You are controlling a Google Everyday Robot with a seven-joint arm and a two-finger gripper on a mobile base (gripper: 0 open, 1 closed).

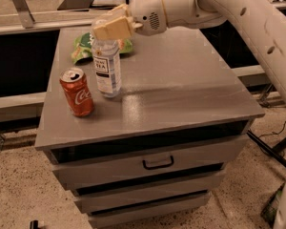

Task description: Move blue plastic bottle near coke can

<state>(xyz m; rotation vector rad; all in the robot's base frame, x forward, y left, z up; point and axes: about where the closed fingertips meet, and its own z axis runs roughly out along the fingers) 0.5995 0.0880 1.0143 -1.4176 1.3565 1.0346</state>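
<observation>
Leftmost on the table [181, 94]: coke can [76, 91], upright near the front-left corner. Just right of it, near but not touching: blue plastic bottle [107, 70], long axis vertical, base at or barely above the tabletop, cannot tell which. Behind both, a green snack bag [80, 46]. Directly above the bottle, gripper [112, 27], opening at the cap, arm reaching in from the upper right. Probably little left beyond fully letting go. Calls for a straight release upward along the bottle's axis, clear of the can at lower left, to avoid tipping either.
</observation>
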